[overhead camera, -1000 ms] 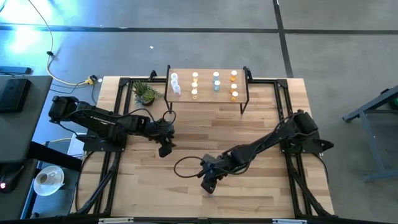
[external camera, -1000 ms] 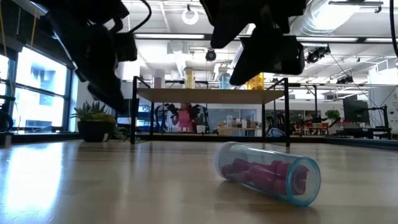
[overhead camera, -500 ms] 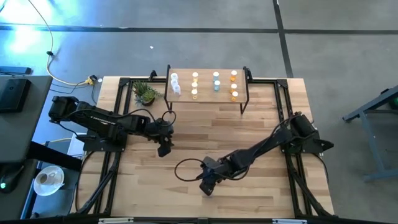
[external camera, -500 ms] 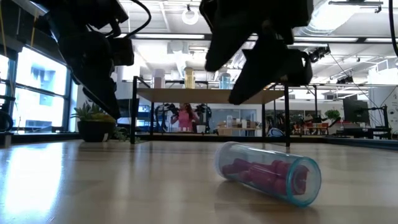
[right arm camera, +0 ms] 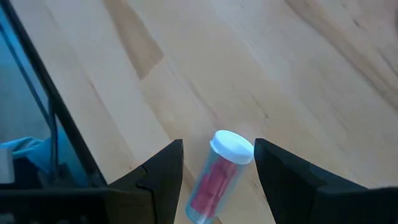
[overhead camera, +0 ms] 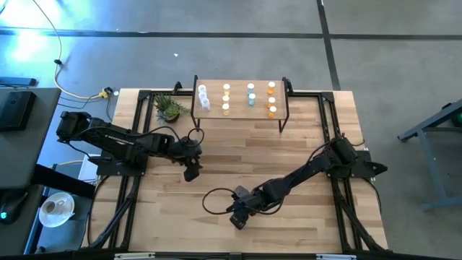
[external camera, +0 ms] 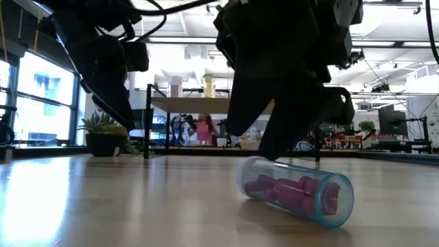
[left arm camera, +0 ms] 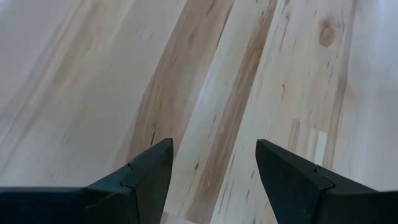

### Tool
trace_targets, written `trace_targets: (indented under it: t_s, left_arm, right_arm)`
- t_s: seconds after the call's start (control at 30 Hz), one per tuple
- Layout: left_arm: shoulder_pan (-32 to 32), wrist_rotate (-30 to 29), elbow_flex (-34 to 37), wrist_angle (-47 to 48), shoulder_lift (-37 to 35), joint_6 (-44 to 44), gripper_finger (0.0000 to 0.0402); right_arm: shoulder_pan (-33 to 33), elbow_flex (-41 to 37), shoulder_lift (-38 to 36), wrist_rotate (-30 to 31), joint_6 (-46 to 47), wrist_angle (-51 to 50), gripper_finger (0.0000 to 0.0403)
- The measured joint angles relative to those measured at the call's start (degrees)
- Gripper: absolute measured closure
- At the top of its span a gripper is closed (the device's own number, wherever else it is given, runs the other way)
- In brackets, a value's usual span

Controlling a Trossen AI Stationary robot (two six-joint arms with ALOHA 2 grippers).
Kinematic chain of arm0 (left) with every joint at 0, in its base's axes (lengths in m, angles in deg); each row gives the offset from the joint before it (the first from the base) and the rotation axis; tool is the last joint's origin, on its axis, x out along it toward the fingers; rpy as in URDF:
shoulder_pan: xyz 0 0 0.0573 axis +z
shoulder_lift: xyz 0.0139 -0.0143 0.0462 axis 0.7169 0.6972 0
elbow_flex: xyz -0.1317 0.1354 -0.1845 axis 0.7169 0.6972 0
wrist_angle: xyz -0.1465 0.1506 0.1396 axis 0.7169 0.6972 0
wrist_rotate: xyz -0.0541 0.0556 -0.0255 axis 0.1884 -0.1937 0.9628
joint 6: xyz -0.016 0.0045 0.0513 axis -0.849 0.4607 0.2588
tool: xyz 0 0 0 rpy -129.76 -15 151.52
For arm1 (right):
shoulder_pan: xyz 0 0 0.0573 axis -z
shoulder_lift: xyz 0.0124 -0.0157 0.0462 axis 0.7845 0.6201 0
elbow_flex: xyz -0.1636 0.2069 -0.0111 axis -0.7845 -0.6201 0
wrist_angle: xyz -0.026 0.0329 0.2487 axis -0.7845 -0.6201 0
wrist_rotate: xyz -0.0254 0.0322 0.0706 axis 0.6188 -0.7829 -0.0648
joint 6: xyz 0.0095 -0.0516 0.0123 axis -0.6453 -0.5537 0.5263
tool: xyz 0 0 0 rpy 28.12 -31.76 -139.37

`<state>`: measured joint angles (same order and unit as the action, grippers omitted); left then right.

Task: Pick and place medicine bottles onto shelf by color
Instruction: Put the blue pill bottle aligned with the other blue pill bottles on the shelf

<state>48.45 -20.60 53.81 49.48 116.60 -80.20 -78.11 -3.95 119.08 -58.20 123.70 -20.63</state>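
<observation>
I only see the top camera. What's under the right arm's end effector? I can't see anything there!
Observer: A medicine bottle, lying on its side on the table. The right end effector has its open fingers lined up either side of it, not gripping.
Operator: What's inside?
Observer: Pink pills, and it has a white cap.
Operator: Is the left one holding something?
Observer: No. The left end effector is open over bare wood.

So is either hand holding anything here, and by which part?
Nothing is held. The right hand is open above the lying bottle, fingers either side of its cap end, not gripping. The left hand is open over bare table.
</observation>
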Motion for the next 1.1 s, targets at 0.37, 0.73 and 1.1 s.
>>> trace_targets:
  t_s: [0.37,0.73,1.1]
  left_arm:
    - [0.0,0.2,0.0,0.2,0.0,0.0,0.0181]
    - [0.0,0.2,0.0,0.4,0.0,0.0,0.0181]
    - [0.0,0.3,0.0,3.7,0.0,0.0,0.0181]
  right_arm:
    - [0.0,0.0,2.5,-2.1,3.0,-0.1,0.0214]
    - [0.1,0.2,2.7,-1.7,6.2,-3.8,0.0215]
    - [0.2,0.1,2.7,-2.2,7.4,-4.6,0.0288]
